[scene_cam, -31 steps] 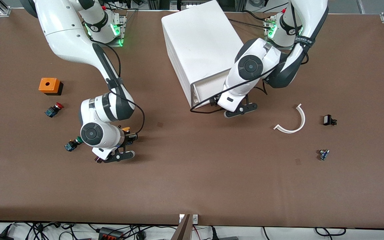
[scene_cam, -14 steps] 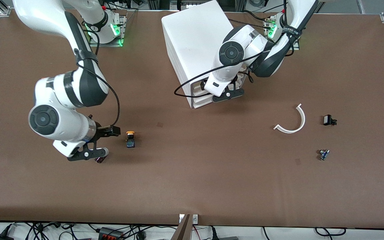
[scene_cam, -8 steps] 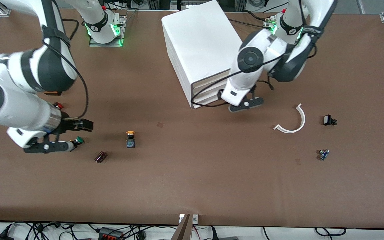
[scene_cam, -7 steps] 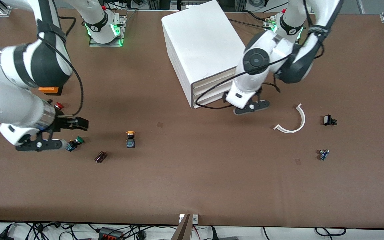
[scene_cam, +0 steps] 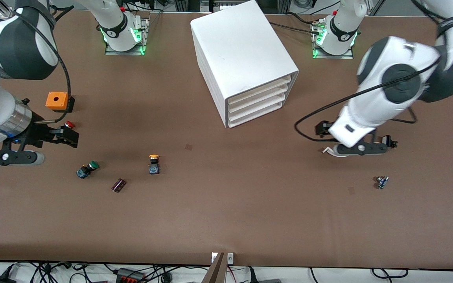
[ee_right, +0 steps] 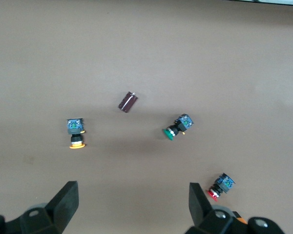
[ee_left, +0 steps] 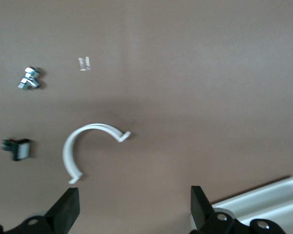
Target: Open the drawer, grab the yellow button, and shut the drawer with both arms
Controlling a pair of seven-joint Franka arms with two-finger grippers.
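Button on table, nearer than cabinet.

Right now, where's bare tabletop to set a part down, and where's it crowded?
Free: the wide strip nearer the camera than the button and metal fitting, and between the button and curved clip. Crowded: around the green button, red button, orange box.

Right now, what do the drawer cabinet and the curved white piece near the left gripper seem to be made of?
The drawer cabinet looks like moulded white plastic: smooth, faintly glossy shell with rounded edges. The curved white piece also looks like plastic: thin, uniform, matte, with small hooked ends. The left gripper hangs over it. Neither material is certain by look alone.
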